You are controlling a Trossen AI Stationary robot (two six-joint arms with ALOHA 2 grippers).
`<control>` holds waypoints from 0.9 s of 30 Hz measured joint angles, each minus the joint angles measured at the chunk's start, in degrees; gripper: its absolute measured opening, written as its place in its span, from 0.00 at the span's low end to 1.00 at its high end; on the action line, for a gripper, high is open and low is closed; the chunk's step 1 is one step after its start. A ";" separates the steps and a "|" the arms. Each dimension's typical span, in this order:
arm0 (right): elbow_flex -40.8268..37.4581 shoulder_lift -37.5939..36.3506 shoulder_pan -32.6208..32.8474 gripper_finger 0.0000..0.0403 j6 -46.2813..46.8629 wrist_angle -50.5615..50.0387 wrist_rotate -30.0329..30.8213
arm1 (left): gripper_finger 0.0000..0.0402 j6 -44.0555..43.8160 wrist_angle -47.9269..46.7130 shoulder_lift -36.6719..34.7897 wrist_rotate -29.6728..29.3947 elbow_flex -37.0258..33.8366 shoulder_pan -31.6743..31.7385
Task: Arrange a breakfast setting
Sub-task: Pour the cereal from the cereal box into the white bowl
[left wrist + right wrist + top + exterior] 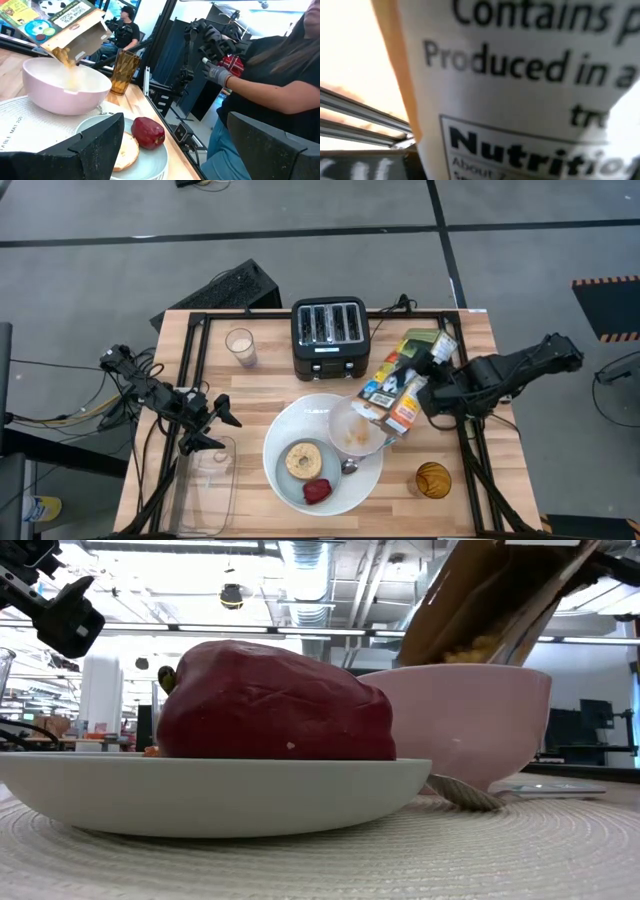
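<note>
While right gripper (432, 388) tips cereal box (396, 385) | cereal (64, 54) over bowl (355, 427)

Cereal box (55, 22) tipped over pink bowl (62, 92); bagel (125, 150) and red piece (148, 132) on plate (155, 162); amber cup (124, 72) at table edge.

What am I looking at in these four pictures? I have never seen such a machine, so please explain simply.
It is a robot with two dark arms at a wooden table. One picture looks down from above, one looks level across the table top, and one comes from a camera on each wrist.

The right pincer grips a cereal box, tilted so that orange cereal pours into the pink bowl. The right wrist camera sees only the box's print.

The left pincer waits open at the table's left side. On the round place mat lies a plate with a bagel and a red food piece. A toaster and an amber cup stand nearby.
</note>
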 joint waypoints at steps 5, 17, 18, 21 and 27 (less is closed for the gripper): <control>0.00 -0.02 1.60 0.53 -2.91 0.85 2.55 | 0.85 0.00 0.02 0.00 0.00 0.00 0.01; -0.02 -0.02 2.53 0.53 -6.24 1.97 6.81 | 0.85 0.00 0.00 0.00 0.00 -0.01 0.01; -0.02 -0.02 2.53 0.53 -6.97 2.20 7.35 | 0.85 0.00 0.01 0.00 0.00 -0.01 0.01; -0.02 -0.02 2.53 0.53 -8.79 3.51 8.33 | 0.85 0.00 0.02 0.00 0.00 -0.01 0.01; -0.04 -0.02 2.53 0.53 -11.42 5.42 9.53 | 0.85 0.00 0.00 0.00 0.00 -0.01 0.01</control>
